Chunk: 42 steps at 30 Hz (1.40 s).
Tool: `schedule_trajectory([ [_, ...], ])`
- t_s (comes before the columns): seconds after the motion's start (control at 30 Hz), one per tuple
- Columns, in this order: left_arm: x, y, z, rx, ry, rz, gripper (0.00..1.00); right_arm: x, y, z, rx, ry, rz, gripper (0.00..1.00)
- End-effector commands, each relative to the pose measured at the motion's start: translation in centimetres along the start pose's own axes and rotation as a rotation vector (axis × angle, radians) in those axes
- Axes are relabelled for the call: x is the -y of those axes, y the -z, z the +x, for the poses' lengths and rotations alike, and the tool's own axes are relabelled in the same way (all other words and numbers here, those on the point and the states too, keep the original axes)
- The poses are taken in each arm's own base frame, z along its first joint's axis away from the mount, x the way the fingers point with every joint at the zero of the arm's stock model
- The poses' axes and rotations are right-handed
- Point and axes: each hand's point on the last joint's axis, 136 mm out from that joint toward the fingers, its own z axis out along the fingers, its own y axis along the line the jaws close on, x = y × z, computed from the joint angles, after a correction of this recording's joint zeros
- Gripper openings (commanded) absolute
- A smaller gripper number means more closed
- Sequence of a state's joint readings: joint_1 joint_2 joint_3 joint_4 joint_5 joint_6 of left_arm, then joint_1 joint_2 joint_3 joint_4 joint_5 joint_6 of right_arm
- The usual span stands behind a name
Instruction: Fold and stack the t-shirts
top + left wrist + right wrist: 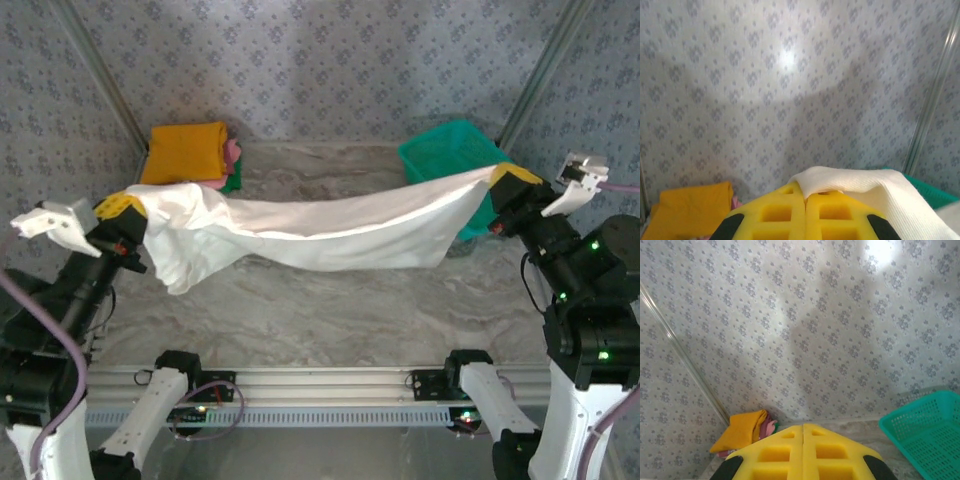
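While both arms reach up over the table (300,310), the white t-shirt (330,232) hangs stretched between them in a long, sagging band. The left claw (122,206) is clenched on one end, where the cloth bunches and droops lowest; whether that part touches the table I cannot tell. From the left wrist, white fabric drapes over the closed yellow tips. The right claw (512,180) is clenched on the other end, just in front of the teal basket (445,150). At the back left lies the stack of folded shirts (185,152), orange on top, with pink and green edges peeking out beside it.
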<state>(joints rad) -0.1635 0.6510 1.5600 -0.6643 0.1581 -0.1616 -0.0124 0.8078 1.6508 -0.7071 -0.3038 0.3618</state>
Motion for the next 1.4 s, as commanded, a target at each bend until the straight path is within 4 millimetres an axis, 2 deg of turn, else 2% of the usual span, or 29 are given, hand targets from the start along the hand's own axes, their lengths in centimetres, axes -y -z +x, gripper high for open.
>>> schedule_trajectory([
  [0.0, -0.9, -4.1, 1.7, -0.107, 0.006, -0.014, 0.0, 2.2, -4.9, 2.0, -0.103, -0.03, 0.027, 0.0],
  [0.07, -2.1, -7.4, 2.4, -0.129, -0.033, -0.048, 0.0, 3.9, -8.6, 3.2, -0.147, -0.046, 0.043, 0.0],
  [0.13, -3.9, -11.6, 4.4, -0.202, -0.083, -0.092, 0.0, 6.0, -12.9, 4.3, -0.174, -0.058, 0.069, 0.0],
  [0.3, -9.9, -23.3, 12.3, -0.362, -0.026, -0.126, 0.0, 12.0, -24.1, 9.4, -0.265, -0.051, 0.173, 0.0],
  [0.43, -15.2, -31.5, 19.2, -0.491, -0.097, -0.177, 0.0, 17.3, -32.8, 15.4, -0.378, -0.057, 0.249, 0.0],
  [0.53, -18.3, -37.0, 24.2, -0.58, -0.151, -0.187, 0.0, 19.7, -38.5, 19.5, -0.422, -0.088, 0.254, 0.0],
  [0.57, -19.0, -38.7, 25.7, -0.592, -0.155, -0.188, 0.15, 20.3, -40.2, 20.6, -0.427, -0.092, 0.258, 0.15],
  [0.6, -19.6, -40.2, 26.9, -0.61, -0.154, -0.179, 0.37, 20.7, -41.6, 21.6, -0.437, -0.094, 0.252, 0.37],
  [0.63, -20.0, -41.1, 28.5, -0.641, -0.146, -0.17, 0.47, 20.6, -42.3, 21.8, -0.441, -0.09, 0.244, 0.46],
  [0.67, -20.5, -42.0, 29.1, -0.654, -0.138, -0.18, 0.61, 20.6, -43.0, 22.5, -0.461, -0.093, 0.241, 0.55],
  [0.7, -20.9, -42.3, 29.5, -0.668, -0.128, -0.192, 0.86, 20.2, -43.3, 22.4, -0.466, -0.097, 0.232, 0.65],
  [0.73, -21.0, -42.4, 30.0, -0.686, -0.118, -0.193, 0.98, 20.0, -43.4, 22.3, -0.466, -0.097, 0.224, 0.74],
  [0.83, -20.1, -41.8, 28.6, -0.686, -0.079, -0.195, 0.98, 18.8, -42.0, 20.4, -0.46, -0.075, 0.215, 0.77],
  [0.9, -18.9, -40.1, 28.0, -0.733, -0.036, -0.208, 0.98, 18.1, -39.7, 19.5, -0.482, -0.07, 0.223, 0.77],
  [0.97, -16.7, -38.1, 29.1, -0.839, -0.02, -0.191, 0.98, 17.4, -36.8, 19.3, -0.496, -0.07, 0.235, 0.77],
  [1.03, -13.8, -35.4, 31.4, -1.0, -0.051, -0.174, 0.74, 16.8, -33.2, 20.4, -0.503, -0.085, 0.242, 0.73],
  [1.07, -12.6, -34.5, 32.4, -1.058, -0.065, -0.169, 0.73, 16.9, -31.5, 21.2, -0.505, -0.098, 0.261, 0.68],
  [1.13, -10.0, -33.0, 34.1, -1.152, -0.071, -0.142, 0.77, 17.7, -27.9, 23.3, -0.544, -0.114, 0.312, 0.6],
  [1.2, -6.6, -32.8, 34.5, -1.171, -0.092, -0.08, 0.8, 20.0, -24.6, 25.6, -0.594, -0.126, 0.401, 0.55],
  [1.27, -2.8, -33.2, 32.6, -1.099, -0.134, 0.008, 0.82, 21.2, -22.4, 27.9, -0.675, -0.161, 0.419, 0.55],
  [1.3, -1.2, -33.7, 31.4, -1.007, -0.129, 0.059, 0.85, 22.1, -21.8, 28.2, -0.681, -0.166, 0.431, 0.55],
  [1.33, -0.8, -33.7, 28.8, -0.861, -0.109, 0.064, 0.97, 22.4, -21.5, 28.4, -0.68, -0.171, 0.43, 0.55],
  [1.37, -1.8, -32.7, 26.5, -0.75, -0.109, 0.024, 0.99, 22.6, -21.1, 28.5, -0.686, -0.179, 0.433, 0.55],
])
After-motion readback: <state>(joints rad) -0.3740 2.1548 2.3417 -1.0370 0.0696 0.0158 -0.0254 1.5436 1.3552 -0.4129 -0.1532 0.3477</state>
